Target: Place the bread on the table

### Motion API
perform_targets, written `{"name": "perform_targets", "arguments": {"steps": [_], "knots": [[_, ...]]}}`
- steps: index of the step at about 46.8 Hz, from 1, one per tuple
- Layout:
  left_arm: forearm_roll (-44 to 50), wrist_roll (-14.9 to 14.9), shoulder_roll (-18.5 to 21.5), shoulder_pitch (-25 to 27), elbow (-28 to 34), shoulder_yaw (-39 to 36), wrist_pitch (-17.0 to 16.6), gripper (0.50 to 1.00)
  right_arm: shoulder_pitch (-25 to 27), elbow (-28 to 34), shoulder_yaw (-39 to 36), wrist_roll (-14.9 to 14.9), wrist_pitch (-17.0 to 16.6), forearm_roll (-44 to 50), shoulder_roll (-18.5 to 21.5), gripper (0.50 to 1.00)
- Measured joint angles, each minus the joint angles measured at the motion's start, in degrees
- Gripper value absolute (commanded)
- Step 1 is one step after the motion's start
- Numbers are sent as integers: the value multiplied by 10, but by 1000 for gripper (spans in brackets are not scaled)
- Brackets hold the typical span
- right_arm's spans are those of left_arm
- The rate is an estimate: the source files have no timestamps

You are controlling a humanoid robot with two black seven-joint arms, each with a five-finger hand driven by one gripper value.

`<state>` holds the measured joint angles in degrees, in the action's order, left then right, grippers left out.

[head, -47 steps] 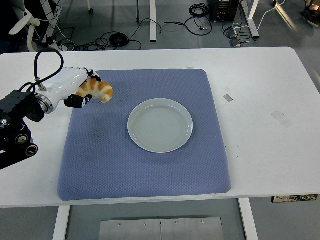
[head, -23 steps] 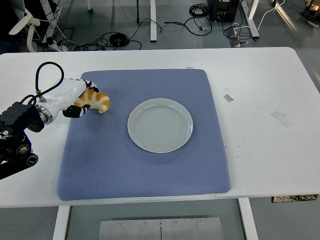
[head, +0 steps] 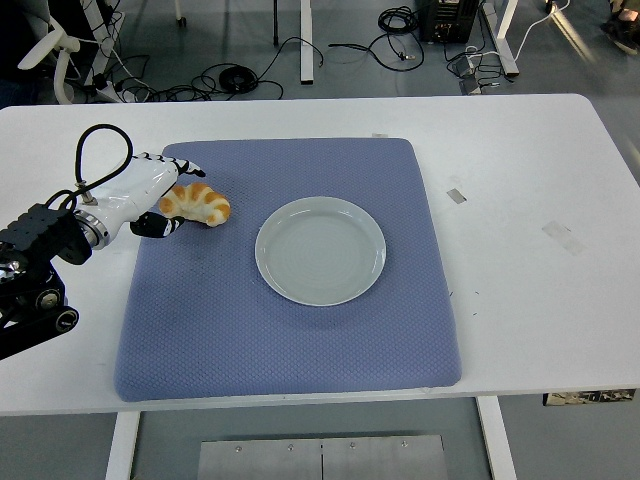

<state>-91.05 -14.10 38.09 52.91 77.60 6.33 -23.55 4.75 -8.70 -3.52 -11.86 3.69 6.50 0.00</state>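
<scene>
A blue mat (head: 290, 330) covers the middle of the white table (head: 520, 300), its near edge close to the table's near edge. On the mat, a little right of its centre, sits a pale round plate (head: 320, 250); nothing lies in it.

Farther back, toward the mat's far left corner, the bread (head: 197, 203) lies on the mat, a golden croissant well apart from the plate. The left hand (head: 150, 190) reaches in from the table's left edge and sits just beside the bread's left end, white-shelled with dark fingertips. One finger (head: 185, 169) arches over the far side of the bread and the thumb (head: 160, 226) lies on the near side; the fingers are loosely spread around it, and whether they touch the bread cannot be told. The black arm (head: 35, 265) runs back to the left edge, with a black cable looping above the wrist.

Two bits of tape (head: 557, 234) lie on the bare table to the right of the mat.
</scene>
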Motion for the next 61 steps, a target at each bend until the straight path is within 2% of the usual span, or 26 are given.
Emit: {"name": "perform_targets", "arguments": {"steps": [15, 24, 34, 41, 54, 61], "knots": [[32, 1, -2, 3, 7, 39, 0, 968, 0, 0, 0, 0, 0, 0, 0, 1000], [137, 24, -2, 6, 11, 110, 3, 965, 0, 0, 0, 0, 0, 0, 0, 1000], [215, 38, 1, 7, 11, 166, 0, 960, 0, 0, 0, 0, 0, 0, 0, 1000], [312, 74, 8, 1, 7, 208, -13, 960, 0, 0, 0, 0, 0, 0, 0, 1000], [469, 157, 13, -1, -5, 235, -96, 960, 0, 0, 0, 0, 0, 0, 0, 1000], [521, 184, 13, -13, -19, 268, -104, 960, 0, 0, 0, 0, 0, 0, 0, 1000]]}}
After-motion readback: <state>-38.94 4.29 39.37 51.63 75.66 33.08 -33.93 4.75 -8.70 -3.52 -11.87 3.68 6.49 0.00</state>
